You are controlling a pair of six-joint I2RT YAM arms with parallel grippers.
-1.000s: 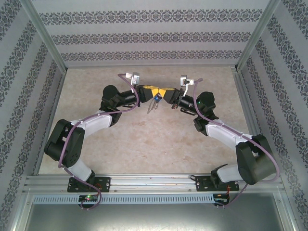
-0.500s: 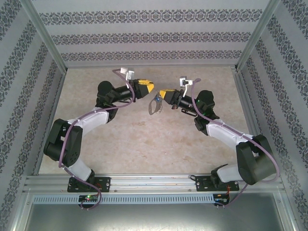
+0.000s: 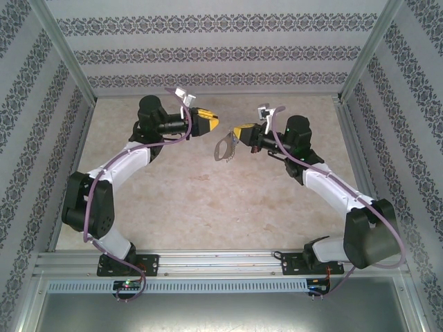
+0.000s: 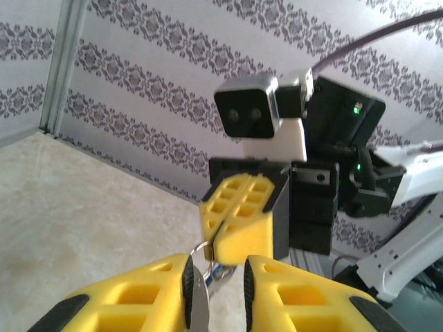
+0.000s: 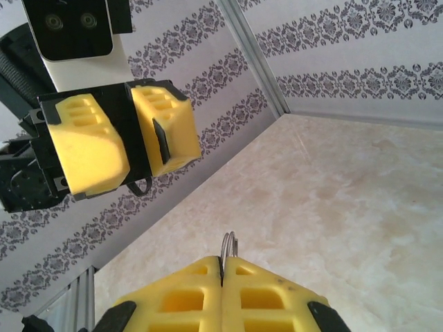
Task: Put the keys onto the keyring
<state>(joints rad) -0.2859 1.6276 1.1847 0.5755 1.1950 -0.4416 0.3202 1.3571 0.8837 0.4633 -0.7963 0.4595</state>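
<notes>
Keyring [image 3: 223, 149], top external view: it hangs below the right gripper [image 3: 240, 133], whose fingers are closed on its upper edge, above the middle of the table [image 3: 208, 200]. The loop's long axis runs down from the grip. The left gripper [image 3: 210, 124] is just beside it on the left, tips facing the right gripper, clear of the loop.

Left wrist view: the left gripper [image 4: 216, 290] is parted and holds nothing. Straight ahead the right gripper [image 4: 239, 225] is pinched together, with the keyring [image 4: 200, 250] at its tips. A bluish scrap [image 4: 220, 272] there is probably the key, but this is not certain.

Right wrist view: the right gripper [image 5: 221, 270] is clamped on a thin arc of the keyring [image 5: 229, 243]. The left gripper [image 5: 135, 142] is opposite, slightly open and empty.

Judgement: the left arm is free and nearer for any threading.
</notes>
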